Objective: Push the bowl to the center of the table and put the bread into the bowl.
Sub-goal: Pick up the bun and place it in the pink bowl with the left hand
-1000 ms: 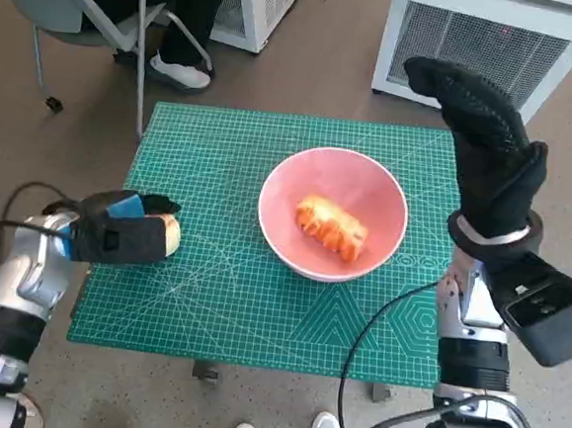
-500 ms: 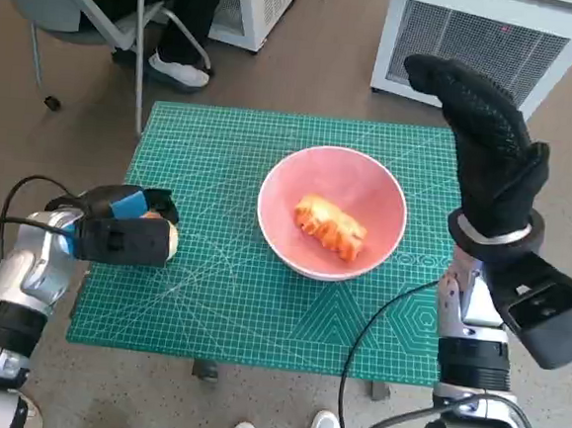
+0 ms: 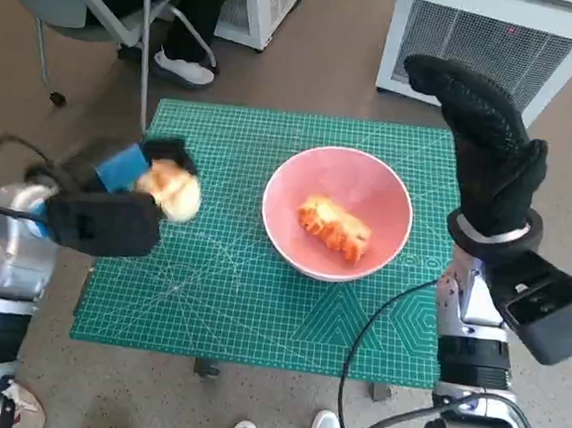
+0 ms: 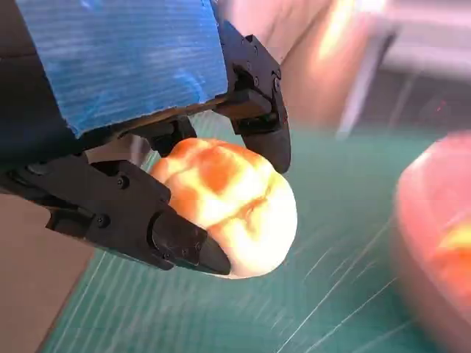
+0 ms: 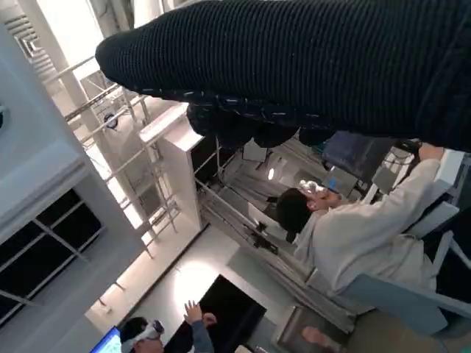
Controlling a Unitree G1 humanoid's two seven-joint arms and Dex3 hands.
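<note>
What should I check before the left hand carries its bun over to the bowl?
1. Bun held: ok. The left hand grips the bun between its fingers.
2. Bun off the mat: ok, it looks raised above the mat.
3. Bowl near table centre: ok. The bowl sits about mid-mat.
4. Room in the bowl: ok, probably. A pastry already lies in it, with bare space beside it.
5. Right hand clear of the path: ok. The right hand is raised by the mat's right edge, holding nothing.
6. Grip firmness: cannot tell.
</note>
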